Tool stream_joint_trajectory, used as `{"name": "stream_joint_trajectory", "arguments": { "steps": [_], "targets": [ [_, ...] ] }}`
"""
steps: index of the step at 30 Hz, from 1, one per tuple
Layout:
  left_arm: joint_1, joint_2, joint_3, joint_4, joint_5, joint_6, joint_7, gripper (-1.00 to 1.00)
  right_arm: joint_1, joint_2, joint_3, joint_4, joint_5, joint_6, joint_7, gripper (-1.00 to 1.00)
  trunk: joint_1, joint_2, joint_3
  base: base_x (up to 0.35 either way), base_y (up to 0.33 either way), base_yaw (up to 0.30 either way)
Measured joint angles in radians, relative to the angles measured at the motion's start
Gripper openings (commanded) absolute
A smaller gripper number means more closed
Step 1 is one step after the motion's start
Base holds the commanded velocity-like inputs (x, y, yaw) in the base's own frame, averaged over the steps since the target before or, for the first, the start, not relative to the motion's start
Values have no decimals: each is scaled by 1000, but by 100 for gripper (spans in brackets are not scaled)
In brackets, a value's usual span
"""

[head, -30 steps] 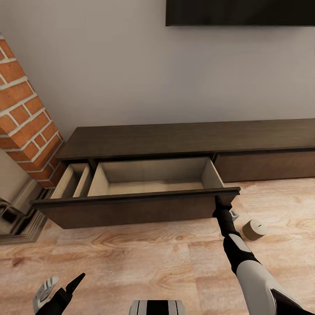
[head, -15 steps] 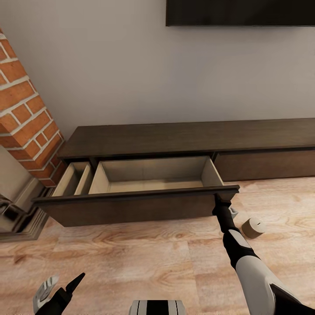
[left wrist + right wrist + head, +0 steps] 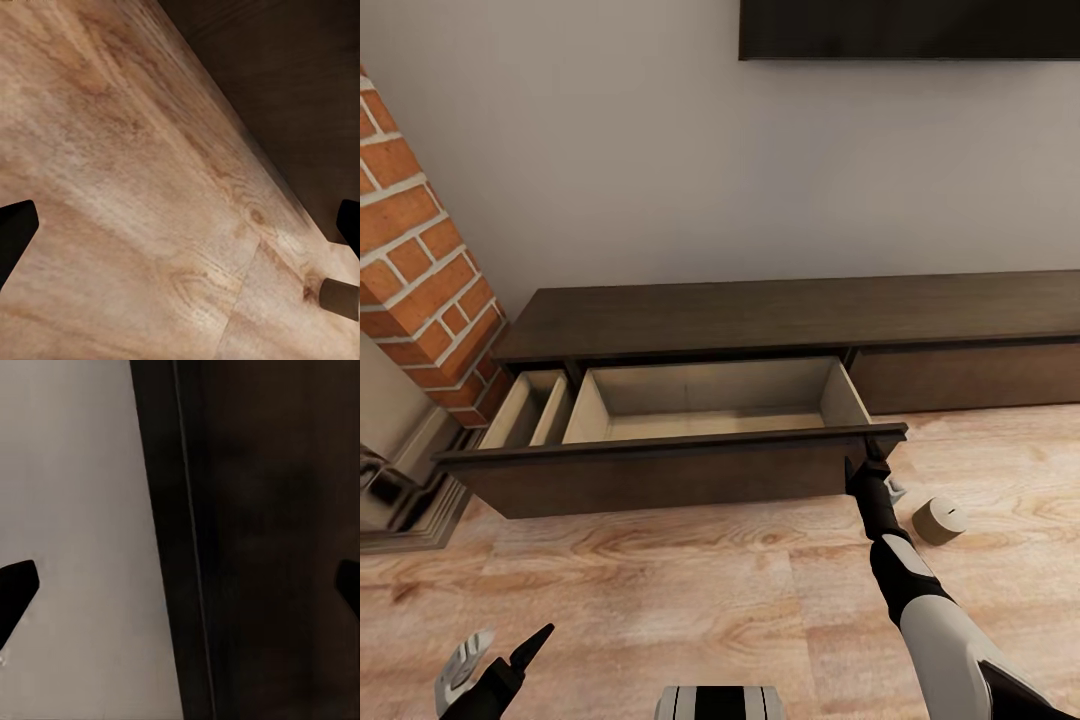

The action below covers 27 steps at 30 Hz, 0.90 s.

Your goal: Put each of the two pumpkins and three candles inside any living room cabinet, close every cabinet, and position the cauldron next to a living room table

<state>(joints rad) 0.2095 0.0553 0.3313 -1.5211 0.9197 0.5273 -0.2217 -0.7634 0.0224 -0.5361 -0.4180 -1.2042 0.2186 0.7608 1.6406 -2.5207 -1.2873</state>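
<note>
Drawer [image 3: 690,440] of the cabinet [image 3: 790,315] stands pulled well out, pale inside and with nothing in it that I can see; my right gripper [image 3: 868,467] sits at the right end of its dark front, jaws apart in the right wrist view with the front's edge between them, gripping nothing; left gripper [image 3: 495,660] hangs low over the floor [image 3: 690,590], jaws apart too, holding nothing; one candle [image 3: 941,521] lies on the floor just right of my right arm, near the drawer's corner; I see no pumpkins. I judge the drawer open enough; next I'd back the right arm off without nudging the front, then reach for the candle; open floor lies to its right, the drawer's corner crowds the left.
</note>
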Motion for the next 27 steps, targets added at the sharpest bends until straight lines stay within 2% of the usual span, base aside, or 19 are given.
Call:
{"name": "stream_joint_trajectory", "arguments": {
  "steps": [17,24,27],
  "targets": [
    [0,-6,2,-7,-3,1,-1,100,0,2,1,0,-3,0,-4,100,0,0,0,0,0,0],
    [0,-7,4,-10,0,2,1,100,7,4,2,-2,1,-10,-1,100,-3,2,27,0,0,0],
    [0,-7,0,-10,-1,3,4,100,46,2,2,-41,0,-14,-2,100,-5,2,39,0,0,0]
  ]
}}
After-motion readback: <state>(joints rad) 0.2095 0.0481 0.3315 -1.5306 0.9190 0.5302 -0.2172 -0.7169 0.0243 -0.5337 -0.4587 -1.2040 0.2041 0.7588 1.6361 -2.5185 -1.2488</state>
